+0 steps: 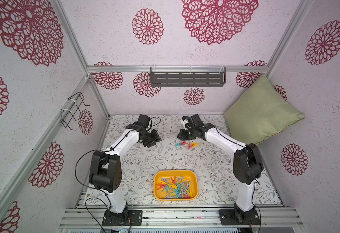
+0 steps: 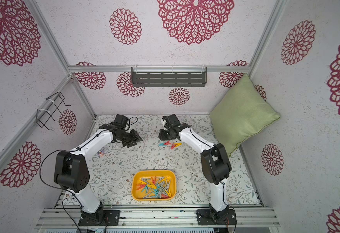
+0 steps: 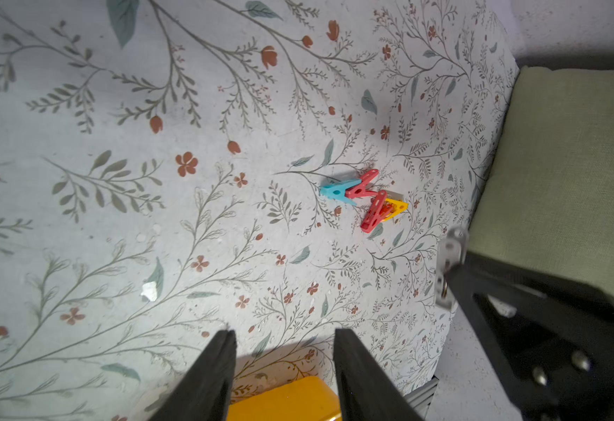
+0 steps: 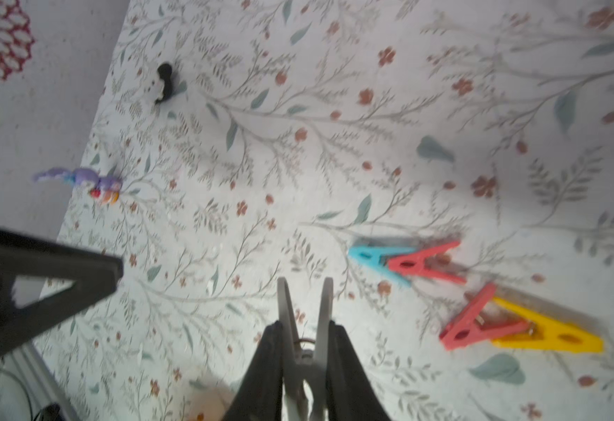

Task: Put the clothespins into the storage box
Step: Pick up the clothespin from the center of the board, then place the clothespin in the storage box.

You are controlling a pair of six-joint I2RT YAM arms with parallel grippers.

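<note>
Workspace of a two-arm cell, seen from above and from both wrists. The storage box [image 1: 175, 171] [image 2: 154, 171] lies at the near edge of the floral table [image 1: 145, 161], between the two arm bases. It holds a tangled heap of clothespins [image 1: 174, 186] (red, yellow, teal and grey; the overlap prevents a count). Four loose clothespins [image 1: 186, 144] [image 2: 170, 144] lie farther back, just in front of the right gripper [image 1: 184, 135] and well apart from the box. In both top views the wrist housings hide the jaws of this gripper and of the left gripper [image 1: 152, 140]. The right wrist view is blurred, yet it shows the right gripper [image 4: 305, 330] closed narrowly on a grey clothespin [image 4: 284, 306]. Its two prongs project beyond the fingertips, and its lower part is lost between the black fingers. In the left wrist view that grey clothespin [image 3: 451, 262] is only a blurred pale sliver. There the left gripper [image 3: 283, 339] hangs above the table, jaws apart with nothing between them. A corner of the storage box [image 3: 287, 397] shows through the gap, cut off by the frame edge. Within the loose group the teal clothespin [image 4: 369, 257] touches a red clothespin [image 4: 424, 262], and a second red one [image 4: 469, 322] lies across the yellow clothespin [image 4: 546, 333], covering part of it. A panda toy [image 4: 163, 84] and a bluish figure [image 4: 90, 182] stand near the table's left edge. A green cushion [image 1: 260, 111] leans in the far right corner.
</note>
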